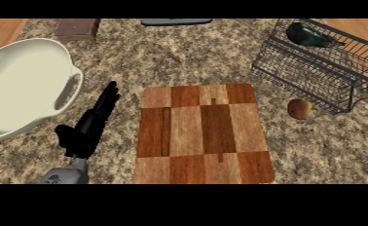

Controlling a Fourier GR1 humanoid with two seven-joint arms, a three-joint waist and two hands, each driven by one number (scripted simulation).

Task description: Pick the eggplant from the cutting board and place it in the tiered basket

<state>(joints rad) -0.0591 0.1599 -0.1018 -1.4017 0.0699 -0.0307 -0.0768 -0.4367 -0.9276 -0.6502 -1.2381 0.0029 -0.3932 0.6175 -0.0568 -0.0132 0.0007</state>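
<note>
1. The cutting board (205, 133) lies at the centre of your view with nothing on it.
2. The eggplant (310, 35), dark and glossy, sits at about 2 o'clock from the board, inside the upper tier of the tiered basket (302, 74) (its stem end points toward the basket's far wire).
3. The left hand (92, 122) rests at 9 o'clock from the board, fingers straight and pressed together, pointing toward 1 o'clock, holding nothing. It lies just beside the white bowl (32, 86), apart from the board.
4. The right hand does not show anywhere in your view, so its state cannot be told.
5. A small round brownish fruit (301, 109) lies on the counter (179, 54) at 3 o'clock from the board, just outside the basket's lower front corner.
6. Judged step: placement looks done, since the eggplant is already in the basket.
7. Next move, as a judgement: you need only keep both hands away from the basket and confirm the eggplant sits steady.
</note>
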